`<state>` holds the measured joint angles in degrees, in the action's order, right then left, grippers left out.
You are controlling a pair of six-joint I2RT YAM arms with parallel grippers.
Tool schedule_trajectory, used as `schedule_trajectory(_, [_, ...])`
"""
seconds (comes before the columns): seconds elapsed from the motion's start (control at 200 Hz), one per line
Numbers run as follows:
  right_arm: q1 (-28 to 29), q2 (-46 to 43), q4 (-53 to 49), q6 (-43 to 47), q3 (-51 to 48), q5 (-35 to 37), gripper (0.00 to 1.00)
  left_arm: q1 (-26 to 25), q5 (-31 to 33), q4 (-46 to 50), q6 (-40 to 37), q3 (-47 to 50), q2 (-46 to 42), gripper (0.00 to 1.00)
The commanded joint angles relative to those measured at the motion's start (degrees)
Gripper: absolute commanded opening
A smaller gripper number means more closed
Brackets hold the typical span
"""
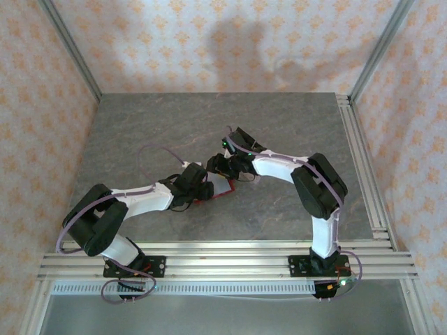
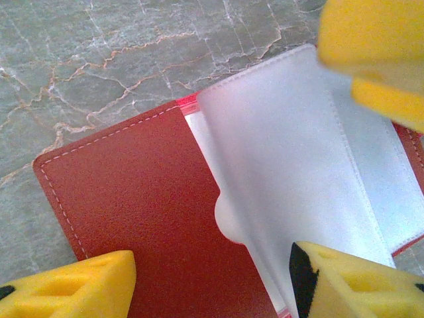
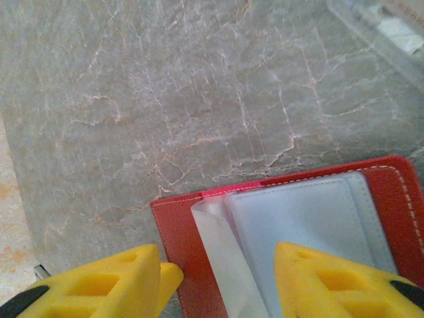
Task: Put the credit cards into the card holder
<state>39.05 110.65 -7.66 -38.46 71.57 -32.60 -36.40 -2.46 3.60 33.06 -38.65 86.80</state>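
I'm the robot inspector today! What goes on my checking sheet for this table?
Surface: grey marbled table.
Job's things: red card holder lies open, pale sleeves showing; what is in them is unclear.
Clutter: clear plastic rack beyond the holder.
Grippers: left gripper and right gripper both open over the holder.
Cables: purple cable loops beside the left arm.
Surroundings: patterned walls, aluminium rails.
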Motion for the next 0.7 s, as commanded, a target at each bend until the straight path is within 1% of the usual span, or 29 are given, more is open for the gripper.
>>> schedule_trajectory(0.0, [0.06, -1.77, -1.33, 1.26, -1.28, 1.74, 0.49, -0.34, 1.93, 2.01, -0.01, -1.06, 0.73, 0.64])
schedule_trajectory(0.195, [0.03, -0.79, -0.33, 0.84, -2.96, 1.68, 0.49, -0.35, 1.82, 2.21, -0.09, -1.25, 0.65, 0.64])
schedule_trajectory(0.385, [0.07, 0.5, 1.44, 0.24, -2.97, -1.92, 0.49, -0.34, 1.97, 2.35, -0.13, -1.09, -0.5, 0.64])
schedule_trajectory(0.5, [0.39, 0.33, 1.6, 0.39, -2.37, -3.57, 0.48, -0.34, 3.4, 3.94, -0.16, -1.07, -3.92, 0.66])
schedule_trajectory(0.696, [2.08, 1.23, 0.77, 0.75, -0.19, -5.68, 0.48, -0.08, 8.01, 8.07, 0.85, -1.12, -11.65, 0.71])
